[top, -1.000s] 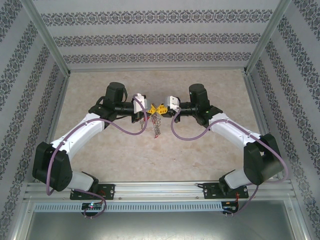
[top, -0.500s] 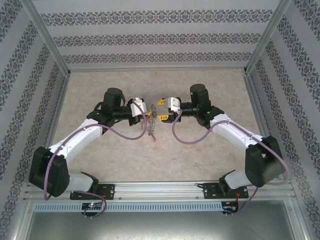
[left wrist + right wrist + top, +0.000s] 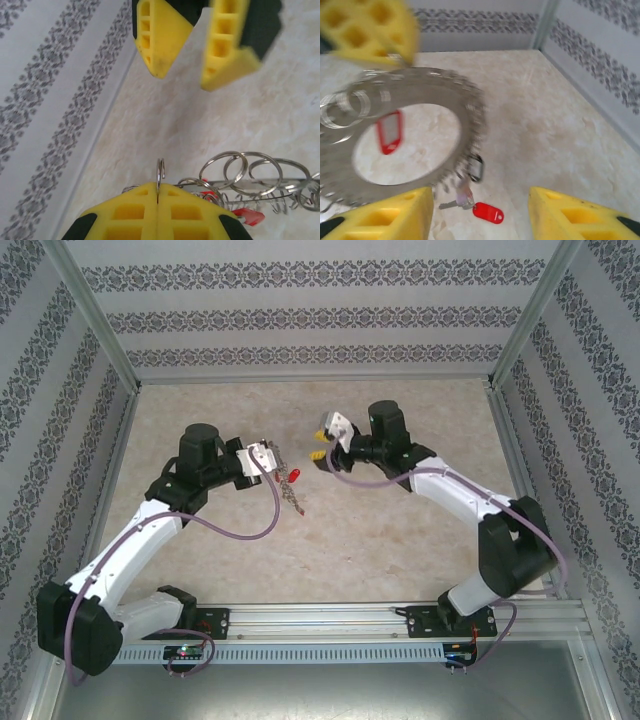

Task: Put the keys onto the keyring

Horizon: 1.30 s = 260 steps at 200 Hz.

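And there's the release: my right pincer [image 3: 320,445] has let go and moved toward the far side. Its jaws stand apart with nothing between them, where a second ago it was nose to nose with my left pincer [image 3: 277,466] over the middle of the table [image 3: 400,540]. The left has swung off to the left and now carries the load alone. It is clamped tight on one thin wire loop at the edge of the keyring [image 3: 250,170], and that loop stands upright between my pads in the left wrist view. So the keyring is up off the table, left of centre, with its beaded length dangling toward the near side. A red-headed key [image 3: 293,476] is right beside the ring, just off my left fingertips. I'd judge that one is threaded on, though the hang is too small and blurred to be sure. Now look down past my right fingers: a loose key [image 3: 487,212] lies flat on the table, red head and silver blade, well apart from the ring. So the job isn't finished. The parting frees my right pincer to go down for that key while the left holds the ring steady. It will be a fiddly pick, thin metal lying flat on the table.
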Motion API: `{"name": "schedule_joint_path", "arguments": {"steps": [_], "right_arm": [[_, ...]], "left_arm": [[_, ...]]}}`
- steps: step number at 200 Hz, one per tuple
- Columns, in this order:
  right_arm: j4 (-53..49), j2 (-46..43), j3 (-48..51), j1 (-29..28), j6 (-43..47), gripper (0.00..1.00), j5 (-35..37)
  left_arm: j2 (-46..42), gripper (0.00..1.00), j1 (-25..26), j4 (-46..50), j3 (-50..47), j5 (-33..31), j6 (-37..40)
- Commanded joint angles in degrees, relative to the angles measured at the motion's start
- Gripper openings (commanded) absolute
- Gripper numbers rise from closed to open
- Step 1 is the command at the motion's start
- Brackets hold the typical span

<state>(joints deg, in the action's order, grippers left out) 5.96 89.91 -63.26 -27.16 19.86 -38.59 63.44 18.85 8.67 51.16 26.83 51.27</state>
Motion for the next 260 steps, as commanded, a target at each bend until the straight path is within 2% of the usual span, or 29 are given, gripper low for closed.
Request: {"name": "schedule_joint_path", "arguments": {"steps": [1, 13, 25, 49, 71, 81, 95, 124, 144, 167, 192, 204, 225, 260], "right_arm": [[-5.79, 4.24, -6.52, 0.96, -23.07, 0.38, 9.69], [-11.26, 7.78, -10.31, 0.69, -30.74, 0.36, 13.84], [-15.07, 11.07, -12.95, -0.76, -34.46, 0.39, 15.40], [-18.43, 15.12, -14.10, -4.48, -42.68, 0.36, 24.95], [-25.15, 21.05, -19.49, -7.37, -46.13, 0.31, 24.97], [-26.63, 23.19, -21.65, -8.89, -43.90, 0.33, 24.22], [-31.63, 27.16, -26.31, -9.46, -44.02, 0.35, 26.75], [-39.95, 32.01, -32.98, -9.76, -60.55, 0.40, 30.31], [-42.60, 33.20, -35.32, -10.71, -71.27, 0.41, 28.40], [-43.05, 34.15, -37.21, -11.14, -74.54, 0.40, 27.10], [-38.63, 36.59, -36.53, -10.56, -84.47, 0.36, 17.39], [-39.72, 38.80, -38.43, -11.36, -87.74, 0.34, 15.58], [-37.66, 40.50, -38.92, -12.15, -91.91, 0.32, 16.01], [-39.68, 41.18, -40.66, -12.31, -92.26, 0.32, 21.10]], "left_arm": [[-2.74, 0.00, -3.76, 3.47, 0.74, -4.70, -0.49], [-3.05, 0.00, -6.48, 6.71, 2.08, -5.69, -3.12], [-3.46, 0.00, -8.61, 8.83, 2.98, -7.77, -5.37], [-4.27, 0.00, -12.09, 11.05, 3.35, -11.28, -7.79], [-4.38, 0.00, -15.35, 11.09, 3.00, -11.99, -10.35], [-4.29, 0.00, -16.53, 10.99, 2.71, -10.77, -10.70], [-4.30, 0.00, -17.15, 9.70, 1.76, -11.33, -12.05], [-4.10, 0.00, -17.95, 7.37, -0.98, -10.92, -14.02], [-3.68, 0.00, -18.40, 5.77, -2.88, -10.26, -15.02], [-3.24, 0.00, -18.68, 3.64, -4.72, -10.01, -16.36], [-2.98, 0.00, -18.68, 2.90, -5.56, -8.82, -17.24], [-2.97, 0.00, -18.68, 2.64, -5.92, -8.85, -17.22], [-3.23, 0.00, -18.68, 2.17, -6.30, -8.67, -17.29], [-3.41, 0.00, -18.68, 1.42, -6.67, -7.44, -18.21]]}}
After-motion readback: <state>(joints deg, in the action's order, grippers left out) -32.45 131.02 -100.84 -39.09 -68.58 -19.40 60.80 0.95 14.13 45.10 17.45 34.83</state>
